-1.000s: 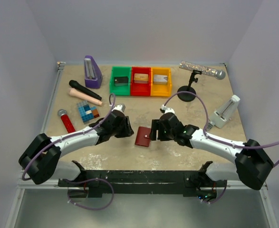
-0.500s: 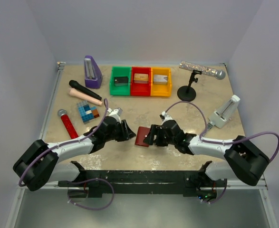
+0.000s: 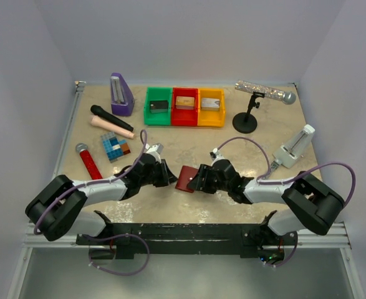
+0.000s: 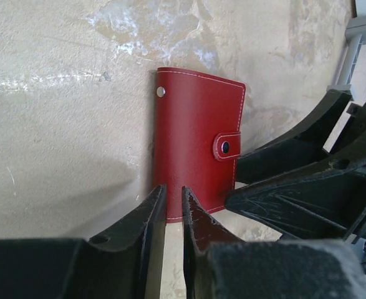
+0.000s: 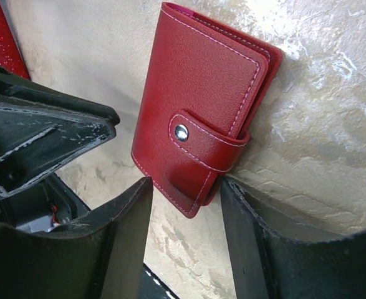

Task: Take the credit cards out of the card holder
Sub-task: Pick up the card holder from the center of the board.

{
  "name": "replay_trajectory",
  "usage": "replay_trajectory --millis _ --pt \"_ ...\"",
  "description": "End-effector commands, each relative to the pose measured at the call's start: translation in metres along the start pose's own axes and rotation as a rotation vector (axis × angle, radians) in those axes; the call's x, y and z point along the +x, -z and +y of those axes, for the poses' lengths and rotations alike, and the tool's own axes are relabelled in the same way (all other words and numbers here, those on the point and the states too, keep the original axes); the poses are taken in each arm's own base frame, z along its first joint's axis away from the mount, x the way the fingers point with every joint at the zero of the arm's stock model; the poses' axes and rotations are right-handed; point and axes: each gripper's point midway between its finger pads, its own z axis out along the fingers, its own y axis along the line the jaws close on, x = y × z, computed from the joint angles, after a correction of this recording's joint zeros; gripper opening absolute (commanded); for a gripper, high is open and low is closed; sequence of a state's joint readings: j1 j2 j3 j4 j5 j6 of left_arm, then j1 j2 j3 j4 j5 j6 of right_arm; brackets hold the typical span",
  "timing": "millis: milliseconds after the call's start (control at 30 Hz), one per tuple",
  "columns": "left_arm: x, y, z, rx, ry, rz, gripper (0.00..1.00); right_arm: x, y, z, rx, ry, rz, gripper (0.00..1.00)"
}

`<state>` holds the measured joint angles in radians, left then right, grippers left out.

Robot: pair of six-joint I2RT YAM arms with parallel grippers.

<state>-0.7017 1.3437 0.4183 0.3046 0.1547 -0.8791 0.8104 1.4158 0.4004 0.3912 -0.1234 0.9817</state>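
Note:
The card holder (image 3: 186, 178) is a dark red wallet lying flat on the table, folded shut with its snap tab fastened. It also shows in the left wrist view (image 4: 195, 143) and the right wrist view (image 5: 198, 106). The credit cards are hidden inside it. My left gripper (image 3: 169, 175) is at the holder's left edge; its jaws (image 4: 174, 199) are almost together with only a thin slit, and nothing is between them. My right gripper (image 3: 199, 179) is open at the holder's right side, its fingers either side of the tab corner (image 5: 186, 187) and not pressing on it.
Green (image 3: 147, 107), red (image 3: 184, 119) and yellow (image 3: 211, 121) trays stand at the back. A purple metronome (image 3: 121, 94), black microphone (image 3: 111, 118), tiled block (image 3: 115, 147) and red microphone (image 3: 87, 159) lie at left. A microphone stand (image 3: 245, 121) and white device (image 3: 297, 146) are at right.
Both grippers have come down and closed in on the card holder from either side. The holder has not visibly moved and stays shut.

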Motion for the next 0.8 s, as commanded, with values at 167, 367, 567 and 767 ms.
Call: replay_trajectory --millis 167,367,567,767 --pt "0.004 -0.008 0.003 0.002 -0.006 0.008 0.17 0.0 0.004 -0.003 -0.013 -0.031 -0.025 0.49" --pt "0.007 -0.008 0.01 -0.025 -0.006 0.012 0.15 -0.001 0.007 0.0 -0.037 -0.03 -0.036 0.49" --pt "0.011 -0.01 0.011 -0.031 -0.009 0.021 0.13 0.0 0.004 0.007 -0.066 -0.03 -0.023 0.47" --pt "0.019 -0.012 0.012 -0.035 -0.018 0.041 0.12 0.0 0.0 0.013 -0.101 -0.043 -0.019 0.43"
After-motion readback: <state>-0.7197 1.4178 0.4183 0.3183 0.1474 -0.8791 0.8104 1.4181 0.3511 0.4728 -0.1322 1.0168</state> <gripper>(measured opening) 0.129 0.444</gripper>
